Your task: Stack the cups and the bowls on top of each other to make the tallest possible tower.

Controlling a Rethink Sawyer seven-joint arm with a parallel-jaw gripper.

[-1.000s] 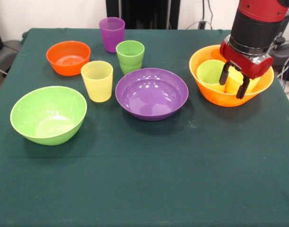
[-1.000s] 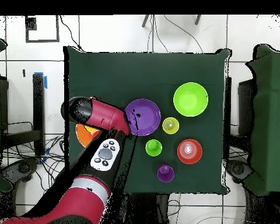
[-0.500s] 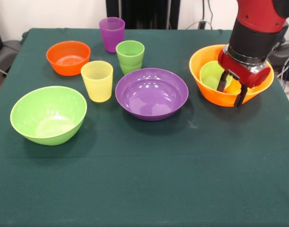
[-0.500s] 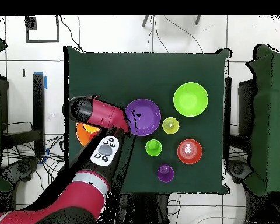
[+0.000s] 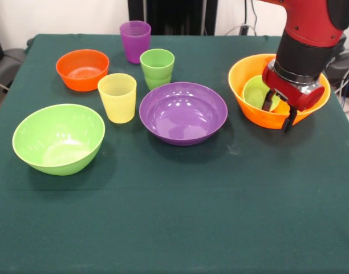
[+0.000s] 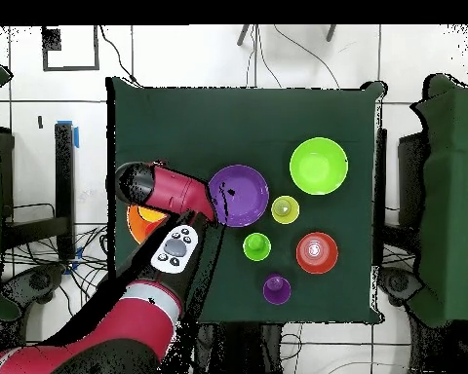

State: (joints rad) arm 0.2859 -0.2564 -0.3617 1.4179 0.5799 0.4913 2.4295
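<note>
Since a second ago the yellow cup between the fingers has dropped from sight; gripper (image 5: 280, 113) has moved down astride the yellow-orange bowl's rim, fingers apart, probably empty. Lime green cup (image 5: 256, 91) lies tilted inside that bowl. Purple bowl (image 5: 183, 112), lime green bowl (image 5: 59, 137), orange bowl (image 5: 82, 68) stand apart, unstacked. Glossy light plastic, slippery; grip by rim.

- Red-and-black arm (image 5: 311, 34) entering from upper right of the front view, wrist tilted.
- Gripper (image 5: 279, 111) pointing down, dark fingers (image 5: 289, 120) spread apart.
</note>
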